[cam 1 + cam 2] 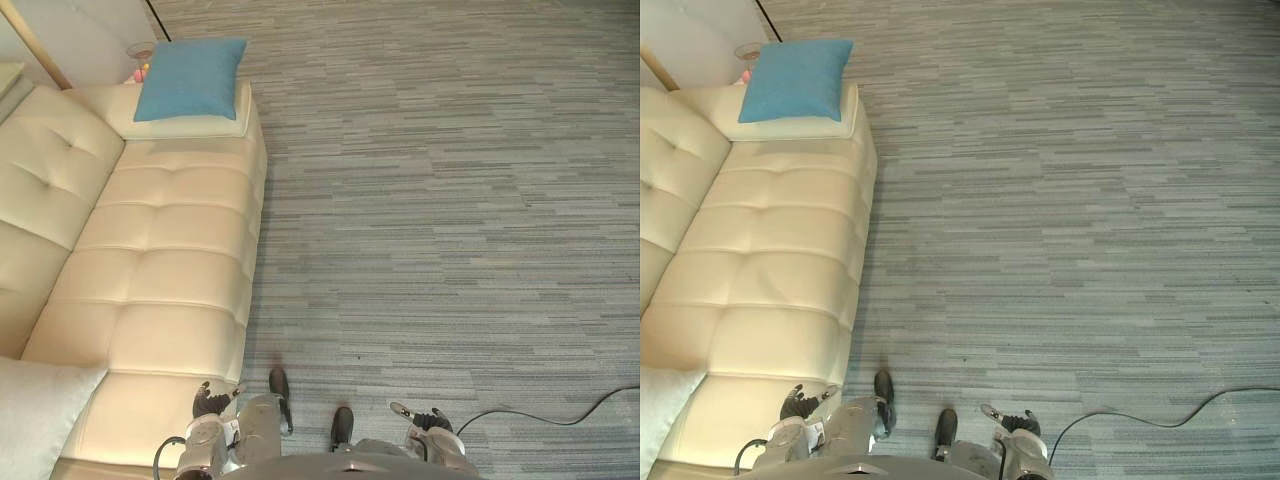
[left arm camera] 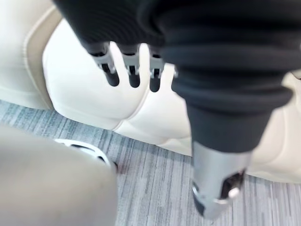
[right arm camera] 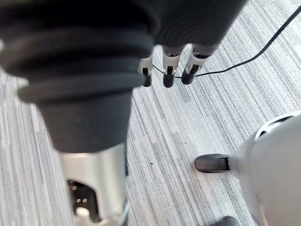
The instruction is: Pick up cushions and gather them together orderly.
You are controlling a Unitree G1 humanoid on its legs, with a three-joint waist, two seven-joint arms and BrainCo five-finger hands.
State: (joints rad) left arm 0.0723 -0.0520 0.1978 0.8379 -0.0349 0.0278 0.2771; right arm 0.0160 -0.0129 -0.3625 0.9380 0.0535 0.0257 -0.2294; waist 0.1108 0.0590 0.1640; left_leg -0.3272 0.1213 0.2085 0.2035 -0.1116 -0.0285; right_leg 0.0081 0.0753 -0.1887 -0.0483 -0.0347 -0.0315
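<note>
Sofa [image 1: 170,280], cream tufted leather, runs down the left side of the eye views. Grey striped carpet [image 1: 450,200] takes the rest of the frame.

Blue cushion [image 1: 190,78] at upper left, lying flat on the cream armrest [image 1: 190,127] at the far end of the seat. Pale grey cushion [image 1: 35,410] in the lower left corner, on the near end of the seat and well apart from the blue one.

Left hand [image 1: 212,404] at the bottom edge, left of centre, over the front edge of the sofa seat. Its fingers [image 2: 133,75] hang straight and loose, holding nothing.

Right hand [image 1: 430,420] at the bottom edge, right of centre, over bare carpet. Its fingers [image 3: 168,75] are likewise straight and relaxed, empty.

Neither hand touches a cushion.
</note>
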